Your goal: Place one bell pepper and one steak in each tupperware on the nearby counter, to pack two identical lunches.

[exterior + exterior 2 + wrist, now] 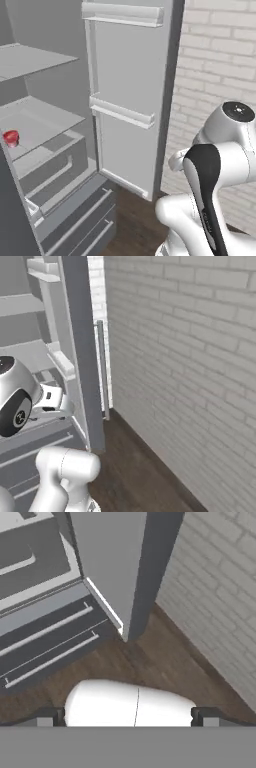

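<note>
Fridge door (132, 100) stands swung wide open against the brick wall (190, 356), and this is surely so that the arm can reach the food kept cold inside. On a middle shelf (45, 122) of the fridge, near its left end in the left base view, sits one bell pepper (10, 137), small, glossy and red, alone and well apart from the robot. I cannot make out any steak or tupperware from these views, so the packing seems not yet begun (this is my judgement, not a thing seen). Below the shelf there are a drawer (50, 172) inside the fridge and two lower freezer drawers (45, 644) with long bar handles, all shut.

Arm pose: it is folded up close to the base, with the elbow raised and the wrist bent, so that the hand looks down toward the wooden floor (150, 662) in front of the fridge foot and not at the shelf. In the hand view, the two dark finger tips (47, 717) of the gripper (128, 718) stand at the far sides of the picture, so the jaws are spread fully and grasp nothing. The next step probably asks the arm to unfold and reach left and upward to the pepper.
</note>
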Tool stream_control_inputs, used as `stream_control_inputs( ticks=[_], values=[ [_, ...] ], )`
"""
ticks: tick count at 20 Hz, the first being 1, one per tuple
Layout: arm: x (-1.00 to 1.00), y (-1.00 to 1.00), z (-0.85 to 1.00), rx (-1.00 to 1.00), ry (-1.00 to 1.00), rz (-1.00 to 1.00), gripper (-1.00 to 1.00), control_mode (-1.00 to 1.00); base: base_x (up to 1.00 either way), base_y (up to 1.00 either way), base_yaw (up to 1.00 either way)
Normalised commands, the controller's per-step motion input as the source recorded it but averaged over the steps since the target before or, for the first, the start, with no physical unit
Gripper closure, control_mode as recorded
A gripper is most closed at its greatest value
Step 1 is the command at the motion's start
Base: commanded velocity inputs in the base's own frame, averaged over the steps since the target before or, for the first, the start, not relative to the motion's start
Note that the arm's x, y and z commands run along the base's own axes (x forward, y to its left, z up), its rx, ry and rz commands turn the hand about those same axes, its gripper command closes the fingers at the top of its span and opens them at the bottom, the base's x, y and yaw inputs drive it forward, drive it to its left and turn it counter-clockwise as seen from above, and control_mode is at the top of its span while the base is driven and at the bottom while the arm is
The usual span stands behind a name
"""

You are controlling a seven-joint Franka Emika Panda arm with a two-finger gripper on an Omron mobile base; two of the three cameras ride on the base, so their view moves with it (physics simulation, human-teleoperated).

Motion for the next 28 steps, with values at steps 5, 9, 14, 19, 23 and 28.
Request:
stream_control_inputs(
  ticks=[5, 9, 14, 19, 23, 28],
  values=[
    [0.00, 0.00, 0.00, 0.00, 0.00, 0.00, -1.00, 1.00, -0.11, -0.02, 0.89],
    [0.00, 0.00, 0.00, 0.00, 0.00, 0.00, -1.00, 1.00, 0.00, -0.13, 0.43],
    [0.00, 0.00, 0.00, 0.00, 0.00, 0.00, -1.00, 1.00, 0.58, 0.05, 0.39],
    [0.00, 0.00, 0.00, 0.00, 0.00, 0.00, -1.00, 1.00, 0.65, 0.00, 0.45],
    [0.00, 0.00, 0.00, 0.00, 0.00, 0.00, -1.00, 1.00, 0.47, 0.00, 0.34],
    [0.00, 0.00, 0.00, 0.00, 0.00, 0.00, -1.00, 1.00, 0.13, -0.12, 0.12]
  ],
)
